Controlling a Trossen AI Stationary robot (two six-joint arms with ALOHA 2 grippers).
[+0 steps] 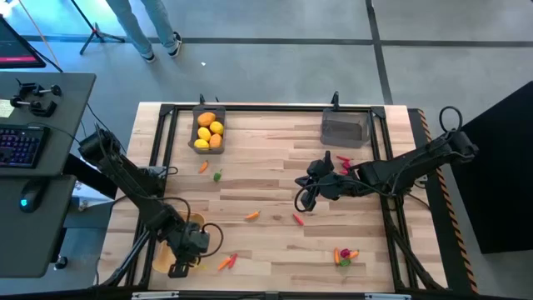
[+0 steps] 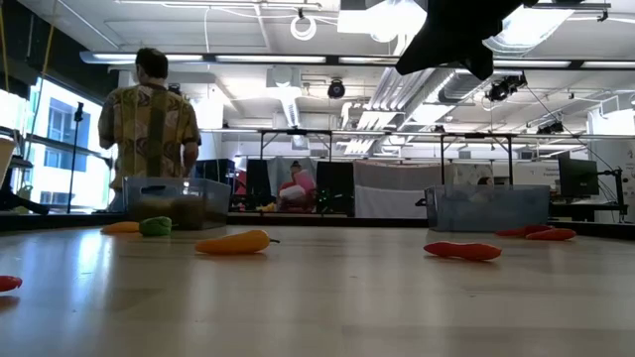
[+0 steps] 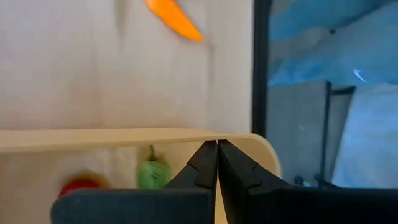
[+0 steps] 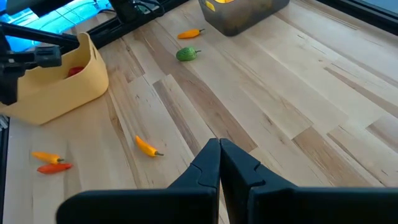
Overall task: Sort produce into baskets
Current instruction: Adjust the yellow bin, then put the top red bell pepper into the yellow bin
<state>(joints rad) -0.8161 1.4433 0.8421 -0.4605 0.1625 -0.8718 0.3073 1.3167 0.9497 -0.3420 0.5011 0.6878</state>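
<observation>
We've got our left claw [image 3: 217, 163] pinched shut, empty, over the rim of the tan tray [image 1: 164, 258] at the bench's [image 1: 275, 183] near-left corner; a green piece [image 3: 149, 174] and a red one [image 3: 79, 185] lie inside. Right claw [image 4: 219, 163] also shut, empty, above mid-bench, w/ a red chilli [image 1: 297, 220] just below it. Loose produce is scattered; yellow fruits fill the far-left grey bin [image 1: 196, 127]. Pieces look light, hard plastic, prob. slippery: we'd grip the chilli across its thick middle, not the tip.
</observation>
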